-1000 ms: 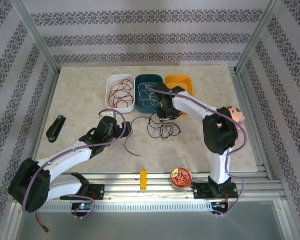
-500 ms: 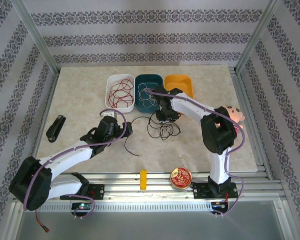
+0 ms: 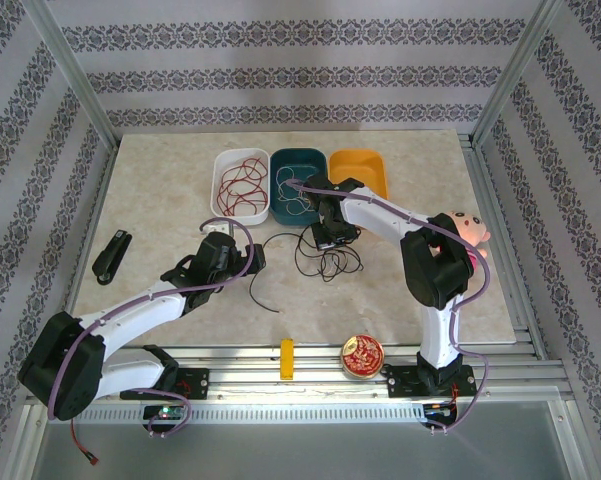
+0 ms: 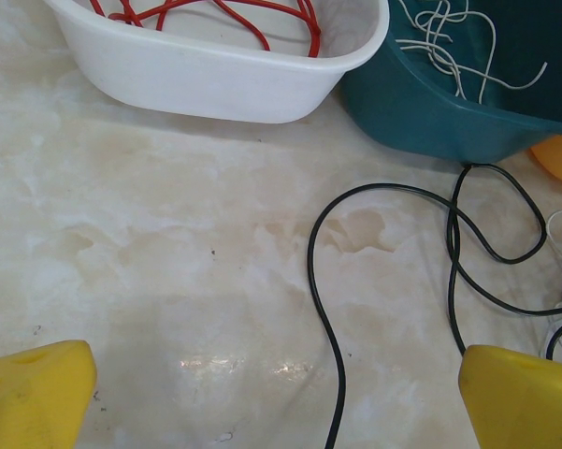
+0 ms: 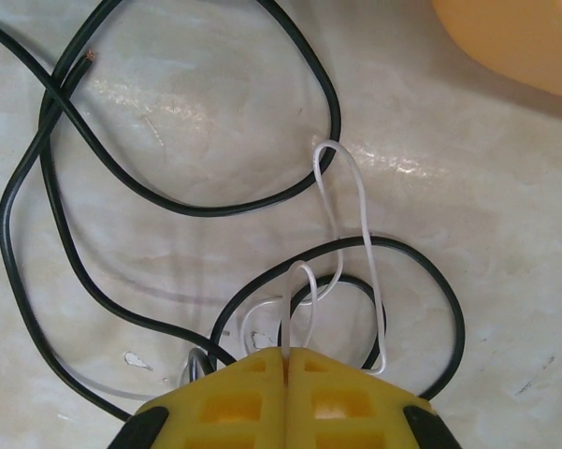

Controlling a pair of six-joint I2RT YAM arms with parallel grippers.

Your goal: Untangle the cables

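From above, the right tool (image 3: 323, 237) is down at the far edge of the loose black cables (image 3: 325, 262), which lie spread on the pale marbled worktop (image 3: 150, 200). The left tool (image 3: 250, 260) sits just left of them. Behind are three trays in a row: a white tray (image 3: 218, 175) with red cables (image 3: 242, 182), a teal tray (image 3: 300, 153) with white cables (image 3: 292, 195), and an orange tray (image 3: 360, 162). Patterned wallpaper surrounds the worktop.

On the left wrist camera, the left tool (image 4: 279, 388) has its yellow fingers (image 4: 37, 388) spread wide and grips nothing. One strand of the black cables (image 4: 323, 299) runs across the worktop between them.

On the right wrist camera, the right tool (image 5: 285, 355) is pressed closed, pinching a white cable (image 5: 367, 224) whose loops rise from the tips and cross the black cables (image 5: 168, 201).
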